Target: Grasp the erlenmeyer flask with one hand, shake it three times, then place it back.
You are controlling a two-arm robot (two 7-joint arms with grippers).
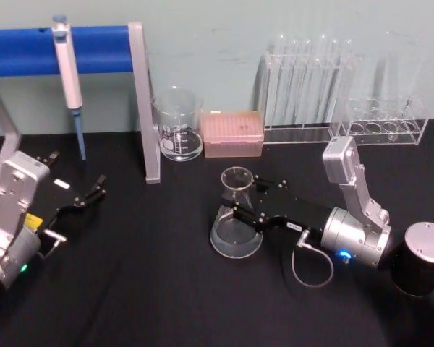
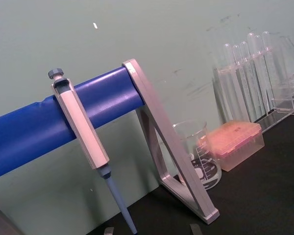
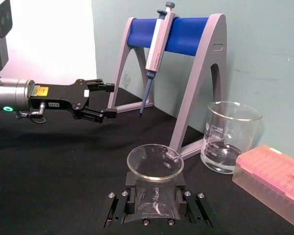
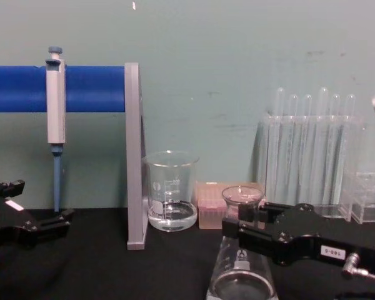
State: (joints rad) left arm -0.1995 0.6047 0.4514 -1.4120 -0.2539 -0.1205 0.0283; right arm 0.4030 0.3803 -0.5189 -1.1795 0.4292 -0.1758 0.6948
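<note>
The placing-back step is judged to be in hand or just completed. The erlenmeyer flask (image 1: 230, 233) is seen upright near the middle of the black table (image 1: 166, 296), its wide base apparently resting on the cloth and a little clear liquid lying in the bottom. The right gripper (image 1: 246, 196) is reached in from the right, and its two flat jaws are set on either side of the narrow neck just below the flared rim. In the right wrist view the pads appear pressed against the glass, so the claw is taken to be clamped on the neck, though the firmness of the hold cannot be confirmed. The left gripper (image 1: 95, 188) is parked at the left of the table with its fingers apart, near the foot of the pipette stand (image 1: 146, 108).

An opening of the right gripper is called for next, so that the flask is released where it stands on the cloth, with the flask kept close to upright so that no liquid is sent toward the open mouth. Room is judged to be good toward the robot, where bare cloth is seen. Behind the flask, the beaker (image 1: 179, 129), the pink tip box (image 1: 232, 134) and the test tube rack (image 1: 304, 87) are lined along the wall. The stand's grey leg is found to the rear left, well apart.
</note>
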